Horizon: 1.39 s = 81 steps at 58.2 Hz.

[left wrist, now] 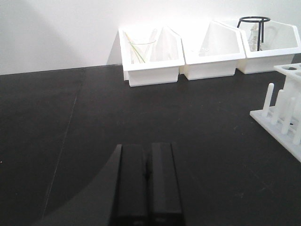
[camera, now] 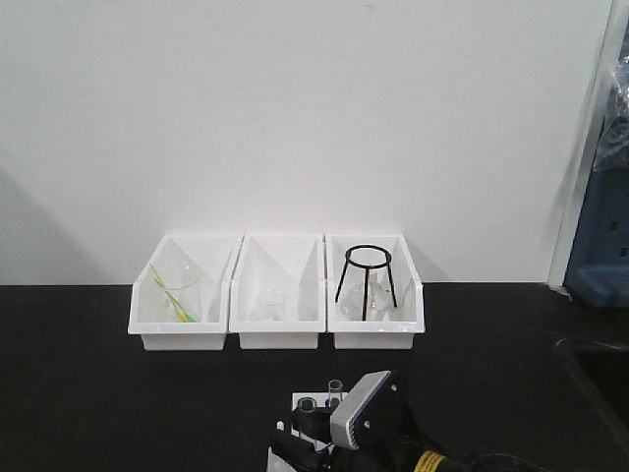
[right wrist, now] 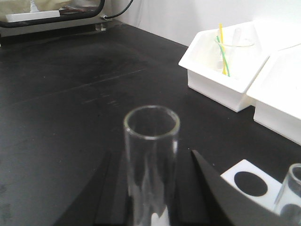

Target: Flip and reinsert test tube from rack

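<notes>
No readable writing or brand marks anywhere (only a yellow sticker, illegible, on the right arm at 5 o'clock in the front view). The right gripper (right wrist: 151, 188) is closed around the test tube (right wrist: 150, 165), held upright with its open rim up, at the rack (camera: 307, 405) at 6 o'clock on the black table (camera: 98, 393), where a second tube (right wrist: 291, 190) stands in a hole. The left gripper (left wrist: 146, 188) has its fingers pressed together on nothing, low over wide bare tabletop toward 9 o'clock, with three white bins (camera: 277, 339) lined along the back edge at 12 o'clock against the wall.
</notes>
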Available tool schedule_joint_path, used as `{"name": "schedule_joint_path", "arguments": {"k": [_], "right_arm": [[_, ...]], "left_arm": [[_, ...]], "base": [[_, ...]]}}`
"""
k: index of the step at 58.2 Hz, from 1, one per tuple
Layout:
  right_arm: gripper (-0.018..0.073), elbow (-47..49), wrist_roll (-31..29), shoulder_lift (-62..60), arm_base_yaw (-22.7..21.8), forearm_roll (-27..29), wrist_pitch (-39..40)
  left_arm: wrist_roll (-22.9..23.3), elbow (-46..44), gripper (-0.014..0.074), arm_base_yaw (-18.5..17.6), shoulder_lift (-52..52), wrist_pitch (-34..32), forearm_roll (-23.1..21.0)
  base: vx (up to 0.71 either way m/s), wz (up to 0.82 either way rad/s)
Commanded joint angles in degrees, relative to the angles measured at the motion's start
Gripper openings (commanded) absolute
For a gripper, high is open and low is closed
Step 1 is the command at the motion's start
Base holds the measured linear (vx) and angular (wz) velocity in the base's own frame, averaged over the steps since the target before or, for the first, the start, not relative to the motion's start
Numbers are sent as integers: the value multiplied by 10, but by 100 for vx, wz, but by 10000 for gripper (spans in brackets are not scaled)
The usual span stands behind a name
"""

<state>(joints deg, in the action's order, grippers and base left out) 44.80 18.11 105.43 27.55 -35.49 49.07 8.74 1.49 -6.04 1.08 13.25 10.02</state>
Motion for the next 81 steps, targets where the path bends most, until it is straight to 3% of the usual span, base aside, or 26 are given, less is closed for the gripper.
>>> {"name": "schedule_joint_path", "arguments": {"k": [1, 15, 26, 35, 40, 46, 57, 81], "right_arm": [[205, 15, -1, -23, -1, 8, 52], [465, 15, 0, -25, -1, 10, 67], [515, 15, 23, -76, -1, 10, 49], [414, 13, 56, -183, -1, 3, -42], [254, 13, 73, -256, -1, -17, -129], [-15, 11, 125, -346, -1, -59, -265], [-13, -87, 200, -513, -1, -130, -338], [-11, -268, 201, -711, -1, -144, -349]], "left_arm": [[5, -2, -6, 0, 5, -46, -1], [5, -2, -6, 0, 5, -46, -1], [5, -2, -6, 0, 5, -46, -1], [5, -2, -6, 0, 5, -46, -1], [5, -2, -6, 0, 5, -46, -1], [5, -2, -6, 0, 5, -46, -1], [5, -2, -6, 0, 5, -46, -1], [5, -2, -6, 0, 5, -46, -1]], "base": [[0, 0], [0, 0], [0, 0], [0, 0], [0, 0], [0, 0], [0, 0], [0, 0]]}}
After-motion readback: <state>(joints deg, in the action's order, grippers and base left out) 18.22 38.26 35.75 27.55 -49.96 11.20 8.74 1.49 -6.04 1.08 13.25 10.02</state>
